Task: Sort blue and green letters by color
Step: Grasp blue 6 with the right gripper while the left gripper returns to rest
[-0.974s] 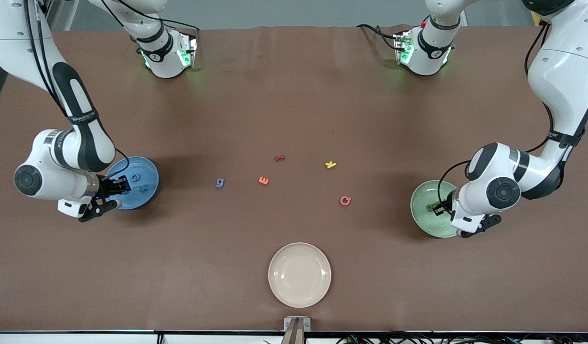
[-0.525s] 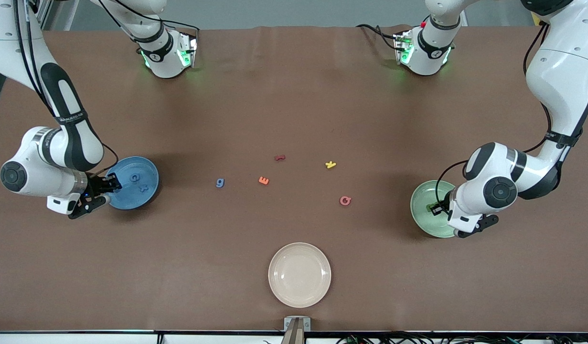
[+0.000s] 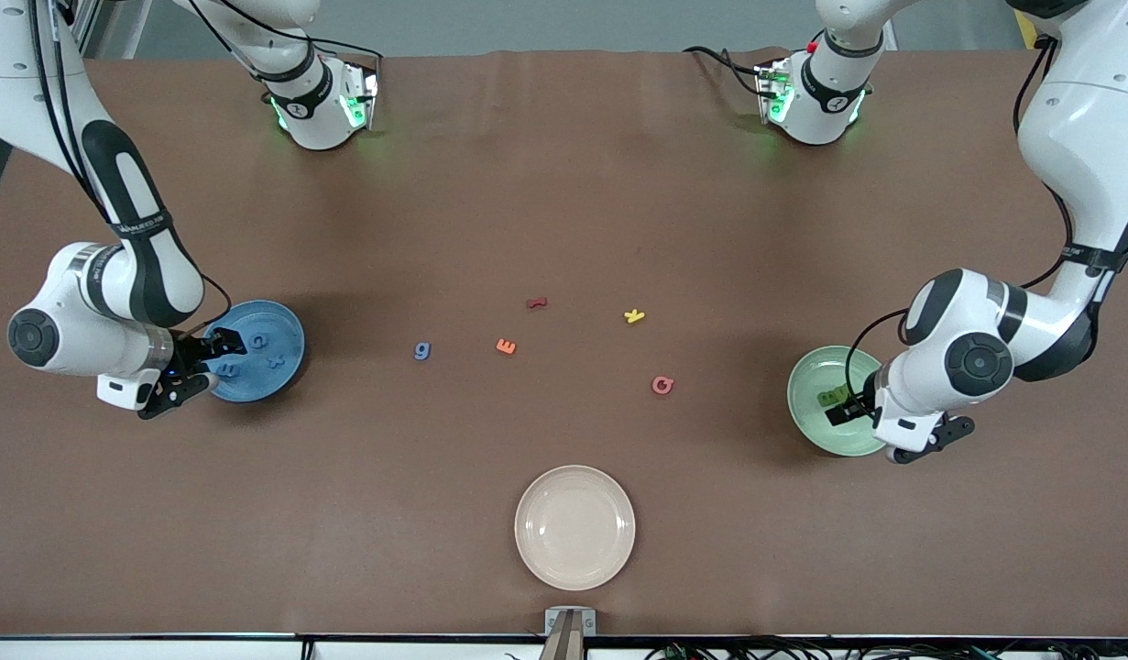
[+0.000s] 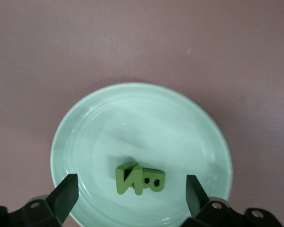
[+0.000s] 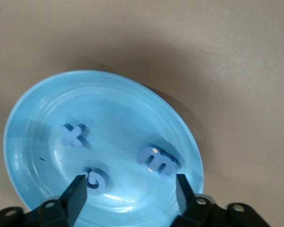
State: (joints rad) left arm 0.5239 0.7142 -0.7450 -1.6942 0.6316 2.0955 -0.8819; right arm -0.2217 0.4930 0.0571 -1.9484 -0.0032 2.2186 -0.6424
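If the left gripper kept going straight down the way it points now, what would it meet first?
Most likely the green letters lying in the green plate. The left gripper hangs open directly over them, though its height above them is unclear.

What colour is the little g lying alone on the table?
Blue; the g shows best in the front view.
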